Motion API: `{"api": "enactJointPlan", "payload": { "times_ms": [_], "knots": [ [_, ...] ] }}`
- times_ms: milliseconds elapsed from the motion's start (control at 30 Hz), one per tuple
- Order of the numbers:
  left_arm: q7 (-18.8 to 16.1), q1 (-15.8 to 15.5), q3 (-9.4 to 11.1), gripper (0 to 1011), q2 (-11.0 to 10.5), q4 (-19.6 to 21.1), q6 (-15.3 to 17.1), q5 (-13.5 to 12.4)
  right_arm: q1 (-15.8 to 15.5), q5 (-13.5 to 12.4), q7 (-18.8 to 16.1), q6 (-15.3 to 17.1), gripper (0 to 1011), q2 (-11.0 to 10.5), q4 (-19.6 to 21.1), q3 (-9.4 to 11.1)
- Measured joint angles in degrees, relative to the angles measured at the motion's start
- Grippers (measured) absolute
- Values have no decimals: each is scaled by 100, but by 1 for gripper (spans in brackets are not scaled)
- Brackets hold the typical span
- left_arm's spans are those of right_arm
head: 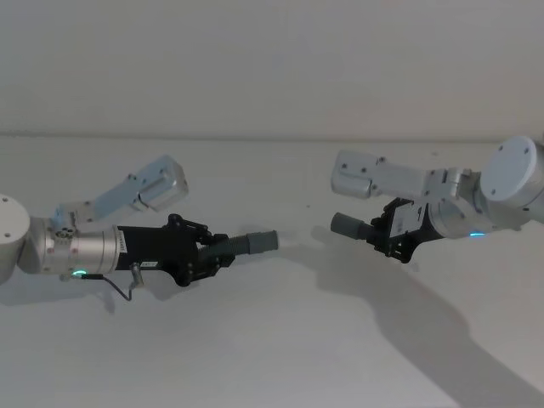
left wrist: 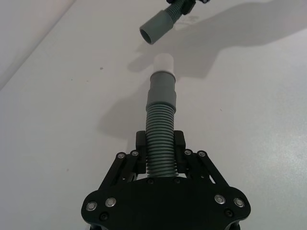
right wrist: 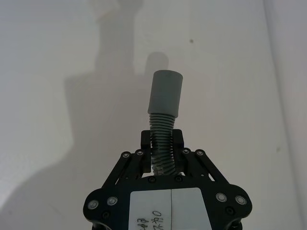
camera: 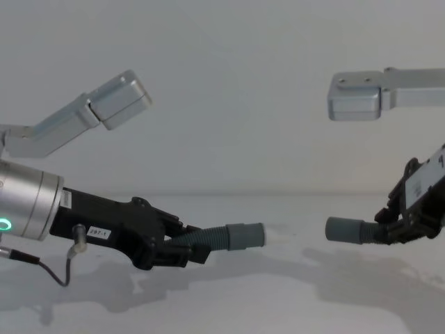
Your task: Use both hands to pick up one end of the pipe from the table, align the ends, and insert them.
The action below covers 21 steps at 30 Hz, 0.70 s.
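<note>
White matte desk [head: 272, 357], plain pale wall behind, hard shadows on the surface.

Two hose pieces, both off the desk, one per arm:
- left hose piece [head: 246, 244]: dark grey, corrugated, slightly curved. Left jaws pinch the ribbed section, one black finger [left wrist: 140, 143] on each side. The ribs run out past the jaws into a smooth stepped cuff [left wrist: 162, 88] with a whitish tip [left wrist: 164, 63].
- right hose piece [head: 350, 227]: same ribbed grey hose, with less of it showing. Right jaws are clamped on the ribs just behind a plain smooth cylindrical cuff [right wrist: 165, 93] with an open mouth.

Two cuffs, one white tip. The cuffs point at each other over mid-desk at about the same height in the chest view, clearly apart, not touching. From the left wrist, the right cuff's mouth sits a bit off the tip's axis.

Left arm [head: 76, 246] reaches in low from the left and shows a green ring light [camera: 5, 224]; right arm [head: 510, 187] comes in from the right.
</note>
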State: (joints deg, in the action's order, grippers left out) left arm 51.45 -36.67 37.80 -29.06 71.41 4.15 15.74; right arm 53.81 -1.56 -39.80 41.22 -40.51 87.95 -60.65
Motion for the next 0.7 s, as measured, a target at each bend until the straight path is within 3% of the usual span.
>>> {"api": "enactJointPlan", "payload": {
  "times_ms": [333,700],
  "knots": [
    [5,-30,77,320,-57,-13,-199,-57,241,392,-355,-420,250,-190,302,-342],
    [5,-41,119,320,-93,-7,-313,-84,596,797,-1076,-899,250,-277,462,-773]
  ]
}}
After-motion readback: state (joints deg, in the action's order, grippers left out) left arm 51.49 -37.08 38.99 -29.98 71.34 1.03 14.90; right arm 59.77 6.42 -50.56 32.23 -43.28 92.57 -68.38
